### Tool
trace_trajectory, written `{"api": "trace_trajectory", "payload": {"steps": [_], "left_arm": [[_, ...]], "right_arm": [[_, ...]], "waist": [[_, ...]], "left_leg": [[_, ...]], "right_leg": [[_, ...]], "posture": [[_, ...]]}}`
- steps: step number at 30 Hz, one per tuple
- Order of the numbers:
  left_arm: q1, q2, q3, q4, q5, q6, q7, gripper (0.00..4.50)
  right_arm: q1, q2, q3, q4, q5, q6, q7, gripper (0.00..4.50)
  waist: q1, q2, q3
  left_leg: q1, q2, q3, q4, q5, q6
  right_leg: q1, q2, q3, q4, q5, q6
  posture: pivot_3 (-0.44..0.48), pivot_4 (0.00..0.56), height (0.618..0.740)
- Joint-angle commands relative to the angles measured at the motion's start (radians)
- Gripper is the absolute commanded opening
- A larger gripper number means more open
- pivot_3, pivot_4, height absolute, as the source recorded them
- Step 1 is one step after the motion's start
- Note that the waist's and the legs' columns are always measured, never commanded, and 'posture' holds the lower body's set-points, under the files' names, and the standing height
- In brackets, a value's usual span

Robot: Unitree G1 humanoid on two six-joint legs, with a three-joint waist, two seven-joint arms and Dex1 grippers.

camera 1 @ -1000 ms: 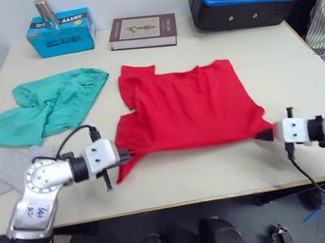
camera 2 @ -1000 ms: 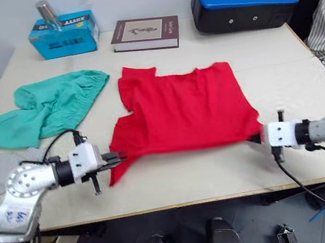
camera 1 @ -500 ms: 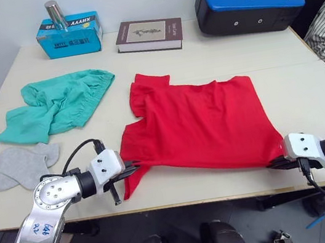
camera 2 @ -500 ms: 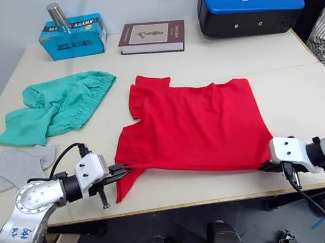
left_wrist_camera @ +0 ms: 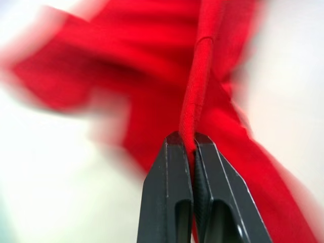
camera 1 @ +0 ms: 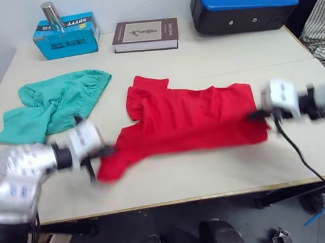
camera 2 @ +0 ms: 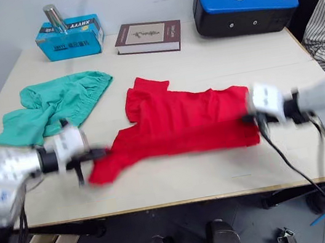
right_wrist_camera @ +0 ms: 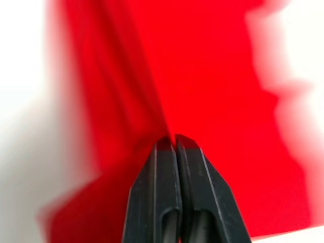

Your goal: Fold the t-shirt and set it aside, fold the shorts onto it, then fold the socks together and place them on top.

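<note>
Both pincers have carried the near hem away from the worktop edge, shaking out the t-shirt.
Left pincer and right pincer each pinch red cloth; level, matched travel should shake the cloth out.

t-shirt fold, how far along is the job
Nothing looks finished. In hand: the left claw and right claw each pinch an edge of the t-shirt, its near part lifted and being shaken out. Left: fold it and set it aside, then fold the shorts, crumpled on the table, and the socks.
</note>
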Motion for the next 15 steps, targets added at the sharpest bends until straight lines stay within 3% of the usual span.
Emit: {"api": "trace_trajectory", "payload": {"steps": [1, 5, 8, 11, 15], "left_arm": [[-0.364, -0.027, -0.006, 0.391, 0.175, -0.235, 0.194, 0.01], [-0.817, -0.029, -0.044, 0.788, 0.324, -0.508, 0.431, 0.01], [-1.037, -0.006, -0.077, 0.95, 0.398, -0.659, 0.538, 0.01], [-1.133, 0.008, -0.092, 1.015, 0.424, -0.765, 0.514, 0.01], [-1.078, 0.04, -0.102, 0.999, 0.423, -0.925, 0.436, 0.01]], "right_arm": [[-0.331, 0.031, 0.001, 0.372, -0.192, -0.226, -0.306, 0.0], [-0.715, 0.041, 0.037, 0.698, -0.331, -0.367, -0.647, 0.0], [-0.875, 0.024, 0.052, 0.807, -0.386, -0.426, -0.803, 0.0], [-0.923, -0.001, 0.071, 0.844, -0.44, -0.48, -0.897, 0.0], [-0.869, -0.029, 0.055, 0.862, -0.435, -0.51, -0.866, 0.0]], "waist": [[0.003, 0.0, 0.0], [-0.009, -0.002, 0.002], [-0.014, -0.002, 0.002], [-0.016, -0.002, 0.002], [-0.015, -0.003, 0.002]], "left_leg": [[-0.004, 0.0, 0.001, 0.001, 0.002, -0.001], [-0.038, -0.006, 0.004, 0.001, 0.007, 0.004], [-0.043, -0.009, 0.007, -0.002, 0.005, 0.007], [-0.039, -0.008, 0.011, -0.01, -0.001, 0.01], [-0.038, -0.008, 0.023, -0.013, -0.002, 0.011]], "right_leg": [[-0.005, 0.0, 0.0, 0.002, 0.0, -0.001], [-0.039, 0.001, -0.006, 0.008, 0.002, 0.003], [-0.047, -0.001, -0.011, 0.007, 0.002, 0.005], [-0.045, -0.004, -0.023, 0.005, 0.002, 0.005], [-0.043, -0.005, -0.028, 0.0, 0.002, 0.005]], "posture": [[0.0, 0.15, 0.74], [0.0, 0.15, 0.74], [0.0, 0.15, 0.74], [0.0, 0.15, 0.74], [0.0, 0.15, 0.74]]}}
